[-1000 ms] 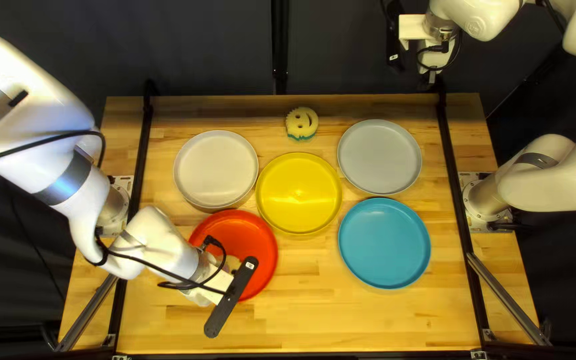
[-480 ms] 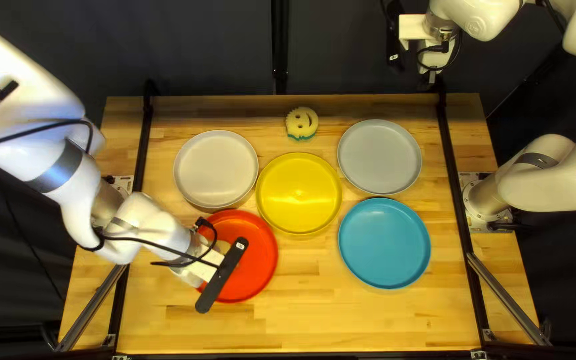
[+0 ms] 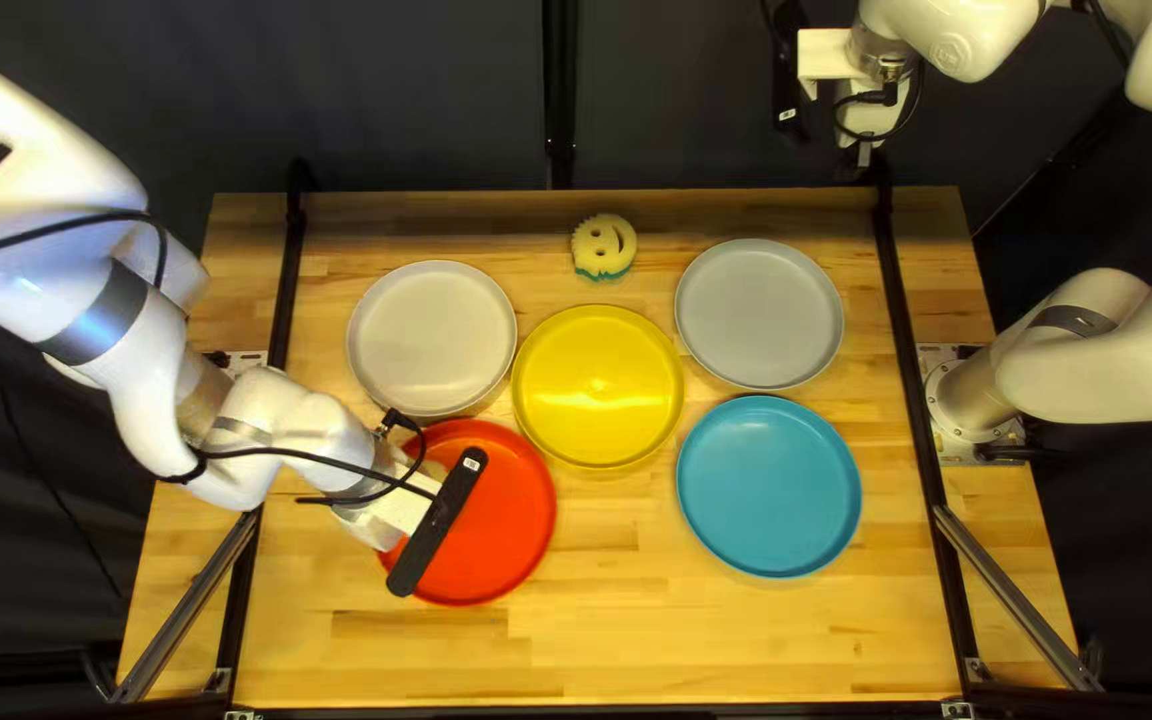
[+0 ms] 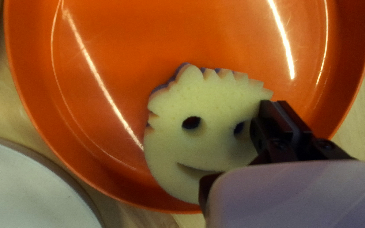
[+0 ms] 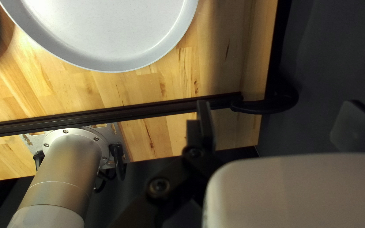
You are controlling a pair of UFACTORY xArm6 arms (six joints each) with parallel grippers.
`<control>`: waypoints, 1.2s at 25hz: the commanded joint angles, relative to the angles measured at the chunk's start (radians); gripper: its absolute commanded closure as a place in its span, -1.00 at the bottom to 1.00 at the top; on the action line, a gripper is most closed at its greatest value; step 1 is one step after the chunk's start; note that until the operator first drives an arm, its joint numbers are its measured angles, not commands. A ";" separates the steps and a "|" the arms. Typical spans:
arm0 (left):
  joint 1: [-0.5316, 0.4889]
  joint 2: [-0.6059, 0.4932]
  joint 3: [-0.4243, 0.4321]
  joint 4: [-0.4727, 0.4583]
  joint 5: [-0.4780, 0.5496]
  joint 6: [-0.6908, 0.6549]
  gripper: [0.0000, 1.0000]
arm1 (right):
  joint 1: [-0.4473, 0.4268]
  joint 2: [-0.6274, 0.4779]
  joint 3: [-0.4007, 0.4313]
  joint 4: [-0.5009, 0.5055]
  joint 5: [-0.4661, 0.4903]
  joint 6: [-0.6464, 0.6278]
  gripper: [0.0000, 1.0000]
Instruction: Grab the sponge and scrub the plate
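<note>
Well, the wooden desk point(image 3: 630, 640) bears five plates, and the left arm point(image 3: 136, 334) reaches in from its own side over the red plate point(image 3: 510, 527). The blue plate point(image 3: 770, 487) lies nearest the right side, the yellow plate point(image 3: 599, 387) in the middle, the grey plate point(image 3: 759, 314) and the off-white plate point(image 3: 432, 336) toward the far edge. The left hand point(image 3: 406, 510), over the red plate, is closed on the edge of the smiling sponge point(image 4: 208, 97), whose pale face shows inside the rim. The right hand point(image 3: 864, 158) is open by the far edge, fingers well apart. A second smiling sponge point(image 3: 603, 243) lies just beyond the yellow plate.
</note>
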 commanded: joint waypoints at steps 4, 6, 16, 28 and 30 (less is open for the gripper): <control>-0.011 0.079 -0.123 0.114 0.037 -0.072 1.00 | 0.000 0.000 0.000 0.000 0.000 0.000 -1.00; 0.018 0.056 -0.085 0.080 0.031 -0.011 1.00 | 0.000 0.000 0.000 0.000 0.000 0.000 -1.00; 0.153 -0.124 0.090 -0.071 0.086 0.226 1.00 | 0.000 0.000 0.000 0.000 0.000 0.000 -1.00; 0.104 0.040 -0.062 -0.061 0.033 0.216 1.00 | 0.000 0.000 0.000 0.000 0.000 0.000 -1.00; 0.081 0.085 -0.110 -0.043 0.023 0.195 1.00 | 0.000 0.000 0.000 0.000 0.000 0.000 -1.00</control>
